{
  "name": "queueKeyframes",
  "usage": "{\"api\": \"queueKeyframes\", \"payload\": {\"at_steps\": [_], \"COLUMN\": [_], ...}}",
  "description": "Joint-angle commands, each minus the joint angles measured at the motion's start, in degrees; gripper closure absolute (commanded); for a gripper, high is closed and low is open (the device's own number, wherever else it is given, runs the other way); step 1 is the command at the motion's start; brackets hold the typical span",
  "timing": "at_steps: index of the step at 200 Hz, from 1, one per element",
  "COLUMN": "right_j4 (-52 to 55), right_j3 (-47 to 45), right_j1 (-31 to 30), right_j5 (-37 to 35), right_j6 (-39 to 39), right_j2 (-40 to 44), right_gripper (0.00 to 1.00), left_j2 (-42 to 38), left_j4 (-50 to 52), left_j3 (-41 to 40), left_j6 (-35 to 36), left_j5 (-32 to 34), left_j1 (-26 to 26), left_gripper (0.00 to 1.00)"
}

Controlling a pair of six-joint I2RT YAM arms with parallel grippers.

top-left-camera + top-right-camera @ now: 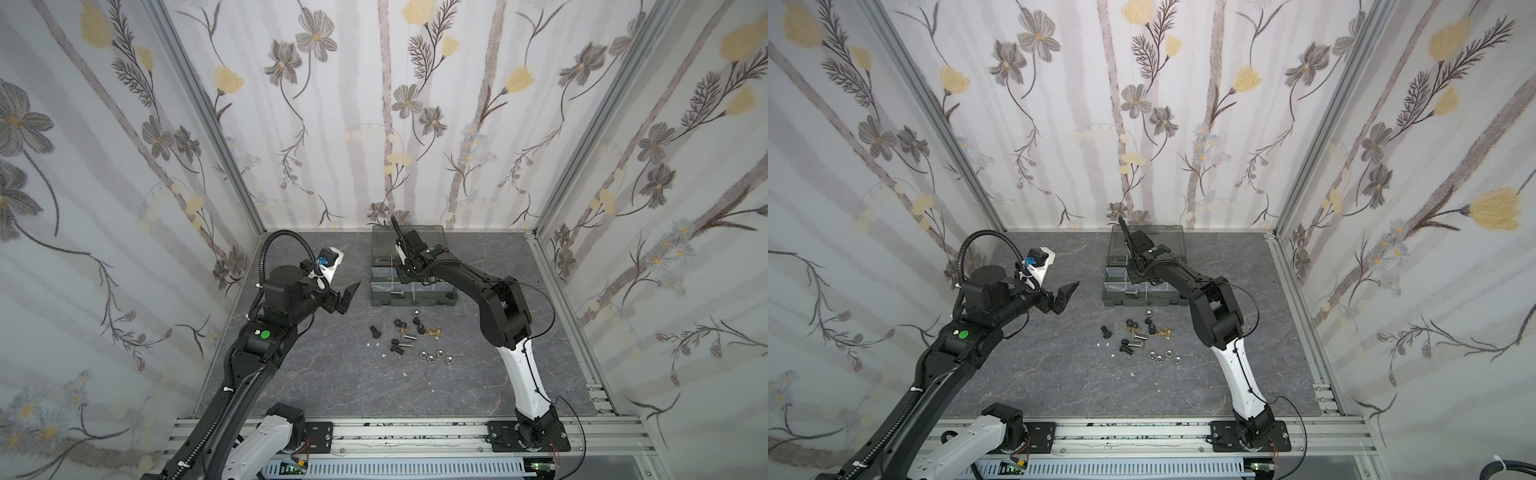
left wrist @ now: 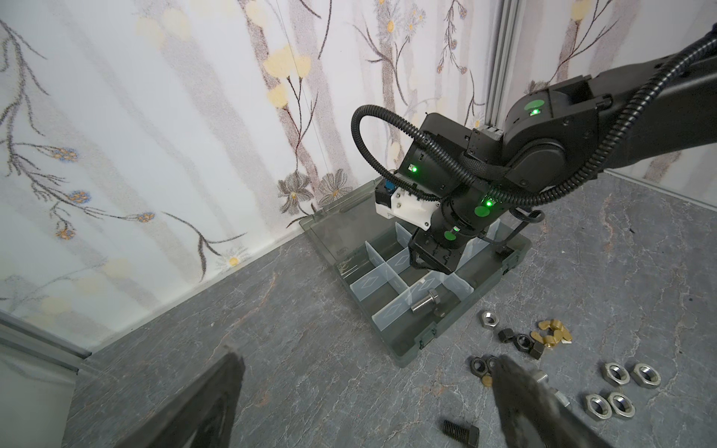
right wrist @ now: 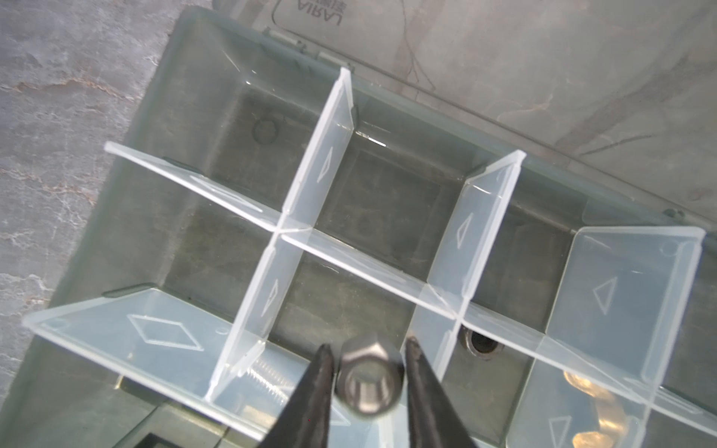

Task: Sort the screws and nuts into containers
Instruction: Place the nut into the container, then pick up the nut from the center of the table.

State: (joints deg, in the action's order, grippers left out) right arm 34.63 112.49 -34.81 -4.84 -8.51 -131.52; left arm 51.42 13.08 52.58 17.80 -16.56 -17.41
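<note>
left gripper (image 1: 347,297) is up off the grey table (image 1: 316,374), jaws wide apart, nothing in them; its 2 fingers (image 2: 194,411) frame the left wrist view. just right of it, 1 lone black screw (image 1: 375,331) lies flat on the table, apart from the rest.

organizer case (image 1: 432,302) sits at the back, lid (image 1: 382,241) open toward the back wall. translucent dividers (image 3: 322,155) split it into compartments; the arm hides part, so no firm compartment count. 1 silver screw (image 2: 425,302) lies in a front compartment. brass pieces (image 3: 597,407) show through a divider in another compartment, number unclear.

right gripper (image 3: 368,344) is down over the case, jaws narrowly parted with 1 silver nut (image 3: 370,378) between the tips. cannot tell if they pinch it or it's loose, nor which compartment is under it.

in front of the case there's a loose pile on the table:
- 1 stray silver nut (image 1: 414,313), nearest the case
- black nuts (image 1: 400,323), about 5, too bunched for a firm count
- 2 silver table screws (image 1: 408,344)
- pile black screws (image 1: 395,348), at least 1
- brass wing nuts (image 1: 433,332), small cluster, count unclear

furthest right, 4 silver hex nuts (image 2: 615,373) in a loose group, near each other.
</note>
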Motion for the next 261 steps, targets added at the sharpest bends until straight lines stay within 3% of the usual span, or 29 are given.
{"api": "queueKeyframes", "payload": {"at_steps": [1,71,113,151,195,261], "right_j4": [-0.8,3.5,3.1,0.9,-3.6,-5.9], "right_j3": [0.5,-3.0,-22.6,-40.1,-49.8,-51.2], "right_j1": [-0.1,0.1,0.2,0.2,0.0,-1.8], "right_j5": [-0.2,0.0,-5.5,-4.1,1.2,3.2], "right_j6": [1.2,1.6,-4.9,-12.0,-21.2,-23.7], "right_j2": [2.3,10.7,25.4,34.7,36.4,33.1], "right_gripper": [0.62,0.51,0.51,0.54,0.56,0.6], "left_j2": [0.0,0.1,-0.5,-1.2,-2.0,-2.4], "left_j4": [-1.6,-1.7,-1.8,-1.8,-1.7,-1.9], "left_j3": [0.1,0.1,-0.1,-0.2,-0.2,-0.5], "left_j6": [0.4,0.5,0.6,0.7,1.0,1.1], "left_j5": [-0.2,-0.2,0.5,0.9,1.1,1.0], "left_j1": [0.1,0.1,0.1,0.1,0.0,0.0], "left_gripper": [0.0,0.0,0.0,0.0,0.0,0.0]}}
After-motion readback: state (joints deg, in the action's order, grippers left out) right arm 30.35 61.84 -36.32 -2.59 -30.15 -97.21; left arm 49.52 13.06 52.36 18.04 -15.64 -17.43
